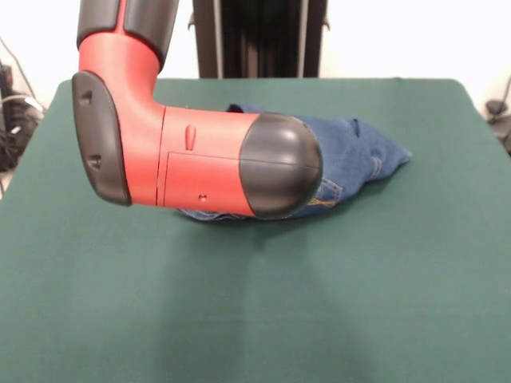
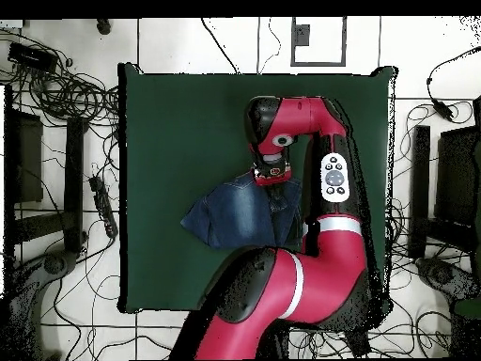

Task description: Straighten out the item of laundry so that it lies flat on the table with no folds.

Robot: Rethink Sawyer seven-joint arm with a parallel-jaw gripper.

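The small blue denim jeans [image 1: 361,155] lie bunched and folded on the dark green table [image 1: 335,303], towards its far side. In the front view the red and black arm [image 1: 200,163] hangs in front of them and hides their left and middle part; the gripper does not show there. In the overhead view the jeans [image 2: 235,216] form a crumpled patch near the middle of the table [image 2: 169,122]. The gripper [image 2: 271,177] is at the jeans' upper right edge, pointing down. Whether it holds the cloth is hidden.
The arm's large red links [image 2: 310,273] cover the table's lower right part in the overhead view. Cables [image 2: 66,94] and dark stands [image 2: 418,179] lie on the floor round the table. The black pedestal [image 1: 259,36] stands behind the table's far edge.
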